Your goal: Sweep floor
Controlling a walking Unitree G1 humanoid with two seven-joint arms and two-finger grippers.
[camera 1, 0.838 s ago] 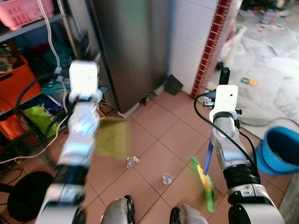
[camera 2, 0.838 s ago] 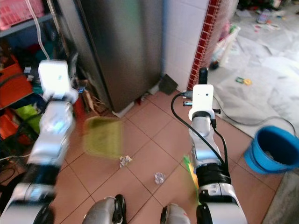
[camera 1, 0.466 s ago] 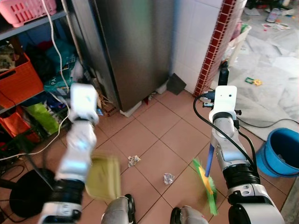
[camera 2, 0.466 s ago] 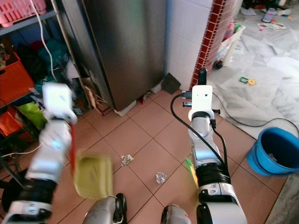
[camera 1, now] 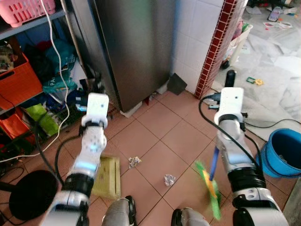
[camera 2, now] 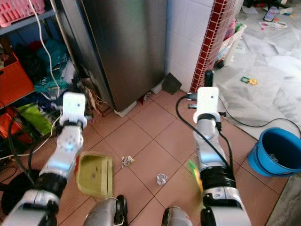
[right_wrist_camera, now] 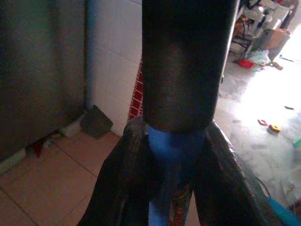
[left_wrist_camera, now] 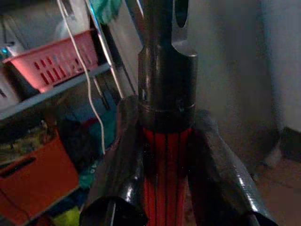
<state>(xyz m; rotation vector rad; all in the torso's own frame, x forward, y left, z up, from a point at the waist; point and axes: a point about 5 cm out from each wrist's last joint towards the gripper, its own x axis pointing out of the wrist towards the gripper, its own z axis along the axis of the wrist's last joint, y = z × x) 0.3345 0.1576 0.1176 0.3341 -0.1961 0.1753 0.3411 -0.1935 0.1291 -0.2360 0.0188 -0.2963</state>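
both claws are loaded: our left claw (left_wrist_camera: 167,197) is clamped round the red handle (left_wrist_camera: 165,155) of the dustpan (camera 2: 94,175), and our right claw (right_wrist_camera: 174,188) is clamped round the blue handle (right_wrist_camera: 171,155) of the broom (camera 1: 209,181). the yellow-green dustpan sits low on the terracotta floor (camera 1: 178,136), just ahead of our left foot, while the broom's green bristles hang blurred by our right foot.

we judge both tools light and stiff, plastic on thin shafts, so they should swing easily; the smooth round handles could twist in the grip, and holding them high up, as we do, gives reach but little pressure at the head. the two crumpled scraps (camera 1: 134,162), (camera 1: 169,179) look nearly weightless and may skitter or catch in the tile grout lines.

around us: the steel fridge (camera 1: 136,47) stands ahead, a cluttered shelf (camera 1: 33,28) with an orange crate (camera 1: 19,80) and loose cables (camera 1: 28,153) lies towards the floor's left edge, and a blue bucket (camera 1: 282,153) with a black cord (camera 1: 263,125) sits towards the right. the cables and the bucket are what a wide stroke could snag.
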